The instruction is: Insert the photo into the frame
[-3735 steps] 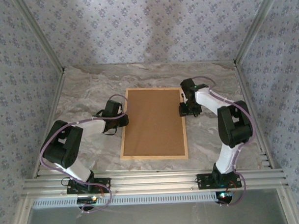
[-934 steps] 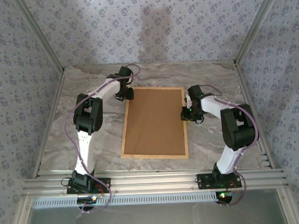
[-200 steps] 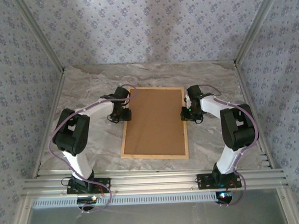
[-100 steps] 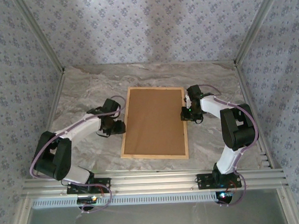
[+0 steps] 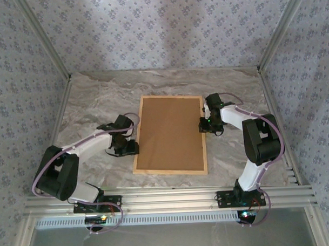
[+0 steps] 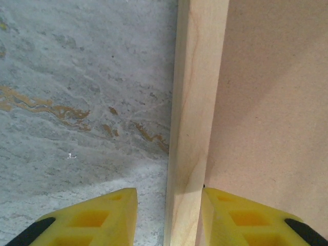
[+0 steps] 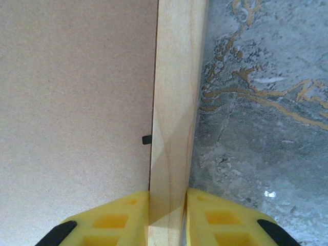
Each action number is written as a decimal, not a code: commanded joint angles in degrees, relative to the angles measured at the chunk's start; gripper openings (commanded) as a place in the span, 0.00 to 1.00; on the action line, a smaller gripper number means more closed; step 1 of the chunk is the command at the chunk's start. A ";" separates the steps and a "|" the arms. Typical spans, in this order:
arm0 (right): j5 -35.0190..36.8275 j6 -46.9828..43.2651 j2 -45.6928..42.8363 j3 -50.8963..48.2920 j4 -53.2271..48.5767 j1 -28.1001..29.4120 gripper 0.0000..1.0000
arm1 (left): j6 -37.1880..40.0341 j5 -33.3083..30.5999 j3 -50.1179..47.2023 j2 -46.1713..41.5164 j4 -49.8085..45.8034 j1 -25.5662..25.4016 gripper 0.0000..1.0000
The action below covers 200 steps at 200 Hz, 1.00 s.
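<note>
Two-handed hold on the frame (image 5: 170, 172), flat on the counter (image 5: 88, 104) near its middle, long rails running 12 to 6, brown backing board (image 5: 170, 131) filling the opening. At 3 o'clock of the frame: right pincer (image 7: 167, 215) clenched on the rail, both yellow fingers (image 7: 110, 219) pressed against the wood. At 8 o'clock: left pincer (image 6: 169, 218) astride the opposite rail, not yet clamped, outer finger standing off the wood, inner finger about touching it beside the board. Likely step: gripping both rails for a lift or turn-over. Centre the left jaws on the rail before closing, else a sideways shove against the right hold. Close squarely, keep the inner finger off the board edge, then lift level, both sides together, to avoid racking the thin rails or spilling the board.
</note>
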 commanded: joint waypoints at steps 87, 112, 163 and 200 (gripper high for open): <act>1.80 -1.36 1.59 -0.09 -0.63 0.45 0.24 | 0.21 -0.44 -1.47 5.65 3.03 -2.39 0.39; 1.88 -1.36 1.73 -0.01 -0.63 0.50 0.24 | -0.09 -1.29 -1.66 6.92 3.54 -3.88 0.41; 1.80 -1.27 2.41 0.07 -0.58 0.84 0.24 | 0.26 -4.41 -0.99 9.98 3.49 -7.40 0.46; 1.75 -1.18 2.83 0.26 -0.51 1.15 0.24 | 0.73 -5.76 -0.39 11.12 4.08 -9.46 0.51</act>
